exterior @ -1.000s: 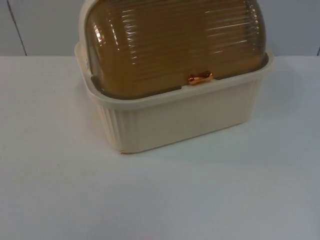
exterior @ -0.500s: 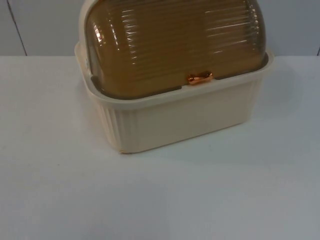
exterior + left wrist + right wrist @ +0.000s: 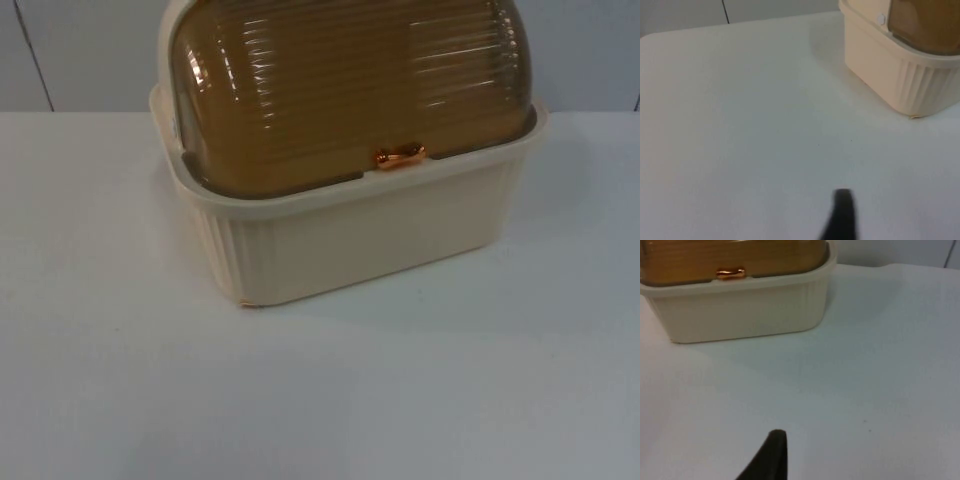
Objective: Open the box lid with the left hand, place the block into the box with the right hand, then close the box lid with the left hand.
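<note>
Nothing moved: box (image 3: 350, 215) upright, lid (image 3: 350, 85) down.

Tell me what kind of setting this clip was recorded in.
Likely a lab test bench, not a home: a bare white table top ending at a grey partition wall, with one cream box, its amber lid shut.

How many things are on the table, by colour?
Cream: 1, the ribbed plastic box
Amber: its translucent ribbed domed lid, shut
Copper: the small handle at the lid's front edge
Total: 1
</note>
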Robot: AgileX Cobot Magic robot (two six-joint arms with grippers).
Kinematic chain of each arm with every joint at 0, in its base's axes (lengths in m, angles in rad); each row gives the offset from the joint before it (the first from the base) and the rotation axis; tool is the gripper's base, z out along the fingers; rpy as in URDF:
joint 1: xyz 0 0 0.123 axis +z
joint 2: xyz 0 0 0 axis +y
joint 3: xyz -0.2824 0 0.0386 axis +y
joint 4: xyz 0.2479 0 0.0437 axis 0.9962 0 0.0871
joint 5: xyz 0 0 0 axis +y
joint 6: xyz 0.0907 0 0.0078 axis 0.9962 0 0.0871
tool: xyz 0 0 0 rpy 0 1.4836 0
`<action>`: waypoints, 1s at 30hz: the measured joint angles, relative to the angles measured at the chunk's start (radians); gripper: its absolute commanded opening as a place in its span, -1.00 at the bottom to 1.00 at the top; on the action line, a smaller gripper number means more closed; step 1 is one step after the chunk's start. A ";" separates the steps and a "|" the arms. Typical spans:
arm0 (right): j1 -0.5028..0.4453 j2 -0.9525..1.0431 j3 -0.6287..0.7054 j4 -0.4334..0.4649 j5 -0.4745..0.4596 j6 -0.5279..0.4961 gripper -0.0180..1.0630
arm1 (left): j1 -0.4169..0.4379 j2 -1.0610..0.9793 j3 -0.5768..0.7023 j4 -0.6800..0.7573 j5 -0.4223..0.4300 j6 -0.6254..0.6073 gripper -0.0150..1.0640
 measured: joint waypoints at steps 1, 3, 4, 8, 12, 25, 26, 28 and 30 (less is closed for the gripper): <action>0.000 0.000 0.000 0.000 0.000 0.000 0.98 | 0.000 0.000 0.000 0.000 0.000 0.000 0.96; 0.000 0.000 0.000 -0.052 0.000 0.034 0.98 | 0.000 0.000 0.000 0.000 0.000 -0.007 0.97; 0.000 0.000 0.000 -0.072 0.000 0.049 0.98 | 0.000 0.000 0.000 0.000 0.000 -0.007 0.97; 0.000 0.000 0.000 -0.083 0.000 0.056 0.98 | 0.000 0.000 0.000 0.000 0.000 -0.007 0.97; 0.000 0.000 0.000 -0.083 0.000 0.058 0.98 | 0.000 0.000 0.000 0.000 0.000 -0.007 0.97; 0.000 0.000 0.000 -0.083 0.000 0.058 0.98 | 0.000 0.000 0.000 0.000 0.000 -0.007 0.97; 0.000 0.000 0.000 -0.083 0.000 0.058 0.98 | 0.000 0.000 0.000 0.000 0.000 -0.007 0.97; 0.000 0.000 0.000 -0.083 0.000 0.058 0.98 | 0.000 0.000 0.000 0.000 0.000 -0.007 0.97; 0.000 0.000 0.000 -0.083 0.000 0.058 0.98 | 0.000 0.000 0.000 0.000 0.000 -0.007 0.97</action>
